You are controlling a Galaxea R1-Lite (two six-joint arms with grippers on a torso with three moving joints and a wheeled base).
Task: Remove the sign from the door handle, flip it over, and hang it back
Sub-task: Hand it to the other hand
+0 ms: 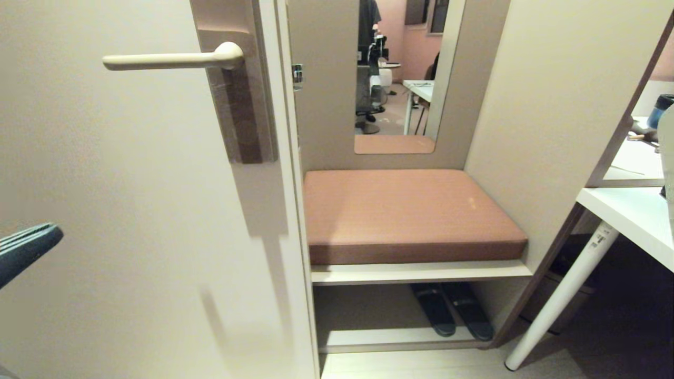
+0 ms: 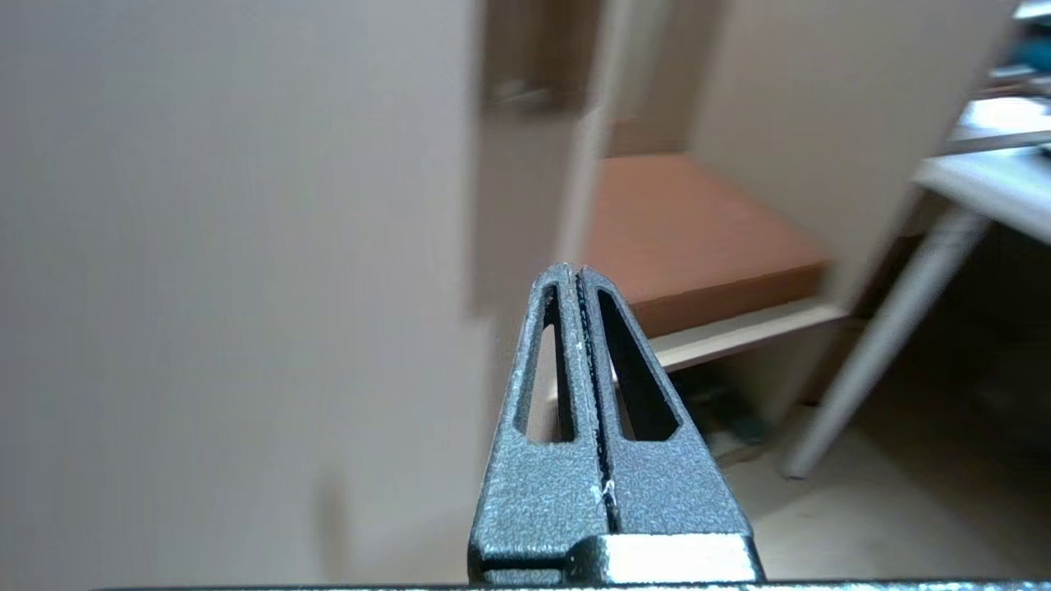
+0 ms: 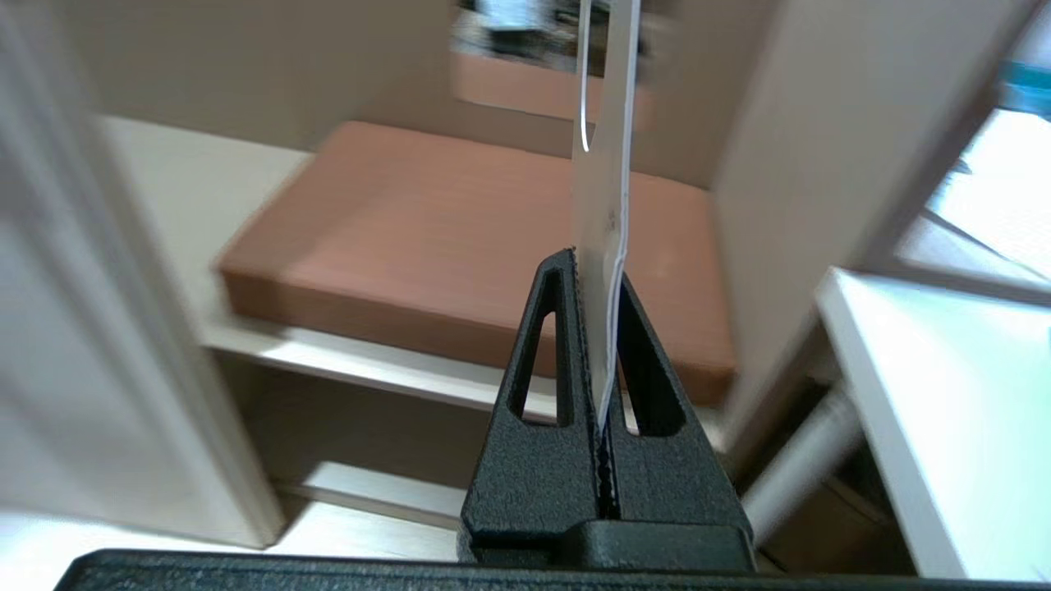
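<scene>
Sign [image 3: 603, 189] off handle [image 1: 168, 60], pinched edge-on in right gripper [image 3: 598, 263] jaws. Left gripper [image 2: 575, 275] jaws closed, empty, low by door [image 1: 105, 184]. Risk: thin card slipping or twisting w/ such a narrow pinch, missing handle.

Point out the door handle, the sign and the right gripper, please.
door handle [image 1: 168, 60]: head view, middle of the cream lever.
sign [image 3: 603, 180]: right wrist view, its pale face seen nearly edge-on.
right gripper [image 3: 598, 267]: right wrist view, the fingertips pinching the sign.
</scene>
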